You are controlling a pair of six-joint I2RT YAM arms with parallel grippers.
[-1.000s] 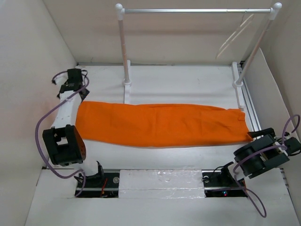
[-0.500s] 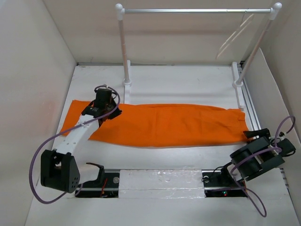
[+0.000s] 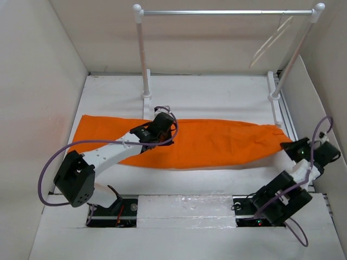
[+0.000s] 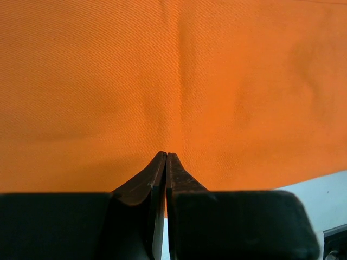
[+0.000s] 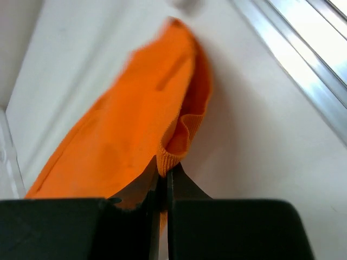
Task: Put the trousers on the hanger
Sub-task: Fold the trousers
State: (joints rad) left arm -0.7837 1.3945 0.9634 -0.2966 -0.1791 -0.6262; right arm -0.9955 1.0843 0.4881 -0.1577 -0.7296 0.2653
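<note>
Top view: one pair of trousers (image 3: 211, 142) is lying lengthwise on the tabletop (image 3: 217, 95) with its right end lifted, running from 9 o'clock to 3 o'clock across the middle. One hanger (image 3: 264, 50) is hanging at 1 o'clock from the right end of the bar of the one rack (image 3: 225, 12), well apart from the trousers. The rack is standing on two white posts at 12 o'clock and 2 o'clock. Two arms are showing. The left gripper (image 3: 161, 125) is sitting over the far edge of the trousers, just left of centre. The right gripper (image 3: 288, 146) is meeting the trousers' right end between 3 and 4 o'clock. This view is not showing how either gripper's jaws are standing.

Left wrist view: it is supplying what the top view is lacking. The left gripper (image 4: 165, 158) is pressing its two fingers together, tip against tip, with no cloth visible between them. The trousers (image 4: 173, 81) are filling nearly the whole frame beyond the tips, smooth with one faint crease running toward 12 o'clock. A patch of tabletop (image 4: 325, 200) is showing at 4 o'clock. Whether the tips are touching the cloth cannot be told.

Right wrist view: the right gripper (image 5: 164, 174) is pinching a ribbed edge of the trousers (image 5: 135, 124) between closed fingers. The cloth is folding over just above the tips and stretching away toward 11 o'clock. One metal rail (image 5: 303, 49) is crossing the tabletop (image 5: 260, 173) at 2 o'clock.
</note>
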